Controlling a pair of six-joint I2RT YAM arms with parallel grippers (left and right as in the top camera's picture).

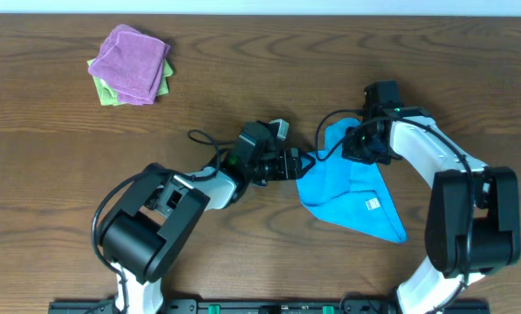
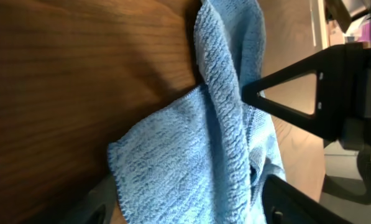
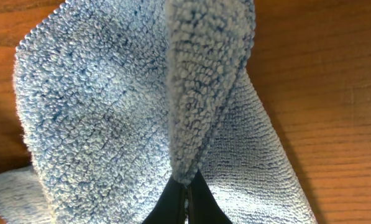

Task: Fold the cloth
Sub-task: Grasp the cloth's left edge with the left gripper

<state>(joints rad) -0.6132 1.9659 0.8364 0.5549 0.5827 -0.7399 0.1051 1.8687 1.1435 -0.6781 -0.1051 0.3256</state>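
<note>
**benchrat:** Quick one, where's the cloth [image 1: 352,187] sitting?

**yam_tinkerer:** We see it a bit right of centre on the bench [image 1: 243,78]. It's a rumpled sky-blue triangle, wider at the far end and narrowing to a point toward the near edge. The little white tag [image 1: 373,202] faces up on the nearer half.

**benchrat:** And the arms?

**yam_tinkerer:** Both are right on it. The right gripper [image 1: 358,145] sits over the far corner, and the left gripper [image 1: 305,164] comes in sideways at the cloth's left edge.

**benchrat:** What are the jaws doing?

**yam_tinkerer:** On the right wrist camera we see the jaws squeezed together on a fold of terry. A thick ridge of cloth comes straight out of the black tips, and the rest drapes down to the wood on both sides.

The left one looks different. On its wrist camera the jaws stand apart, and the tip of the right gripper [image 2: 297,93] touches the side of a raised ridge of cloth. Both left fingers are low in the frame. A bit of blue lies in the gap, but we don't see them pressing on it.

**benchrat:** Anything else up there?

**yam_tinkerer:** Just a purple cloth [image 1: 133,48] bunched on top of a light green cloth [image 1: 107,92] at the far left, well apart from both arms.
</note>
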